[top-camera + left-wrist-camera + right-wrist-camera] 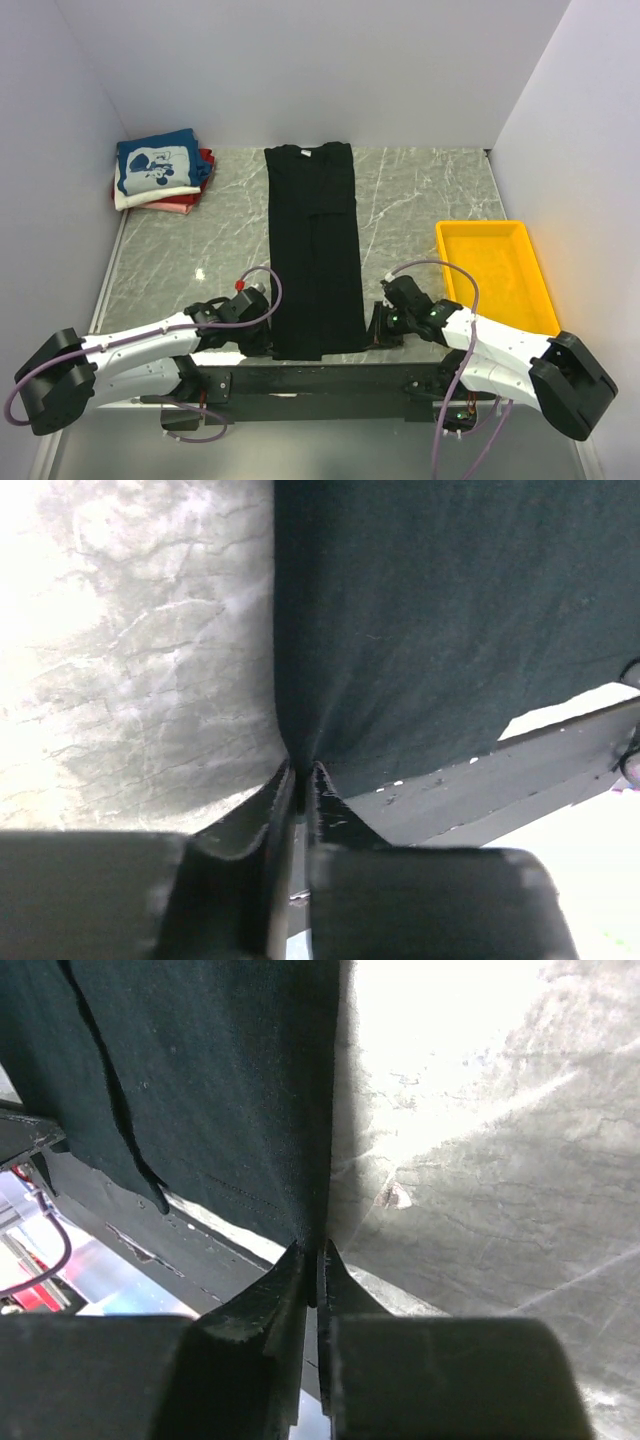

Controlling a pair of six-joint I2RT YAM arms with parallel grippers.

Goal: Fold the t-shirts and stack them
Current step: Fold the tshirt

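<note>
A long black t-shirt [312,250], folded into a narrow strip, lies down the middle of the table. My left gripper [262,336] is shut on its near left corner; in the left wrist view the black t-shirt [430,620] is pinched between the fingertips of the left gripper [302,772]. My right gripper [375,328] is shut on the near right corner; the right wrist view shows the black t-shirt [210,1090] bunched into the tips of the right gripper [311,1253]. A folded blue t-shirt [155,165] with a white print tops a white [135,198] and a red [185,204] one at the far left.
A yellow plastic tray [497,272] stands at the right side of the grey marble table [420,200]. White walls close in the back and both sides. A black rail [330,378] runs along the near edge between the arm bases.
</note>
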